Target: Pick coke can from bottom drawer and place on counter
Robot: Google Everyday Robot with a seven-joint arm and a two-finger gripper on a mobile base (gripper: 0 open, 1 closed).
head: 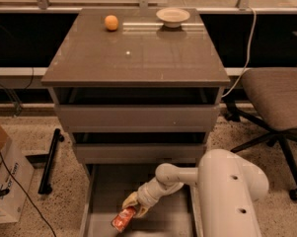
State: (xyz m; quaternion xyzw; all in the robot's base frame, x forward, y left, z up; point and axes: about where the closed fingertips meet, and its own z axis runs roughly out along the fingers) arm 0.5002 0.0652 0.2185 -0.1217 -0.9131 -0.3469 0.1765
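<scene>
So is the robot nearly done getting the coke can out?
Not yet. Done: the bottom drawer is open. In hand: the gripper is down in it, holding the can, which is tilted just above the drawer floor. It's gripped. Left: lifting the can up onto the counter, where a ball and a bowl sit.

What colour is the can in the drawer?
Red coke can, camera view; gripper holding it in bottom drawer.
</scene>
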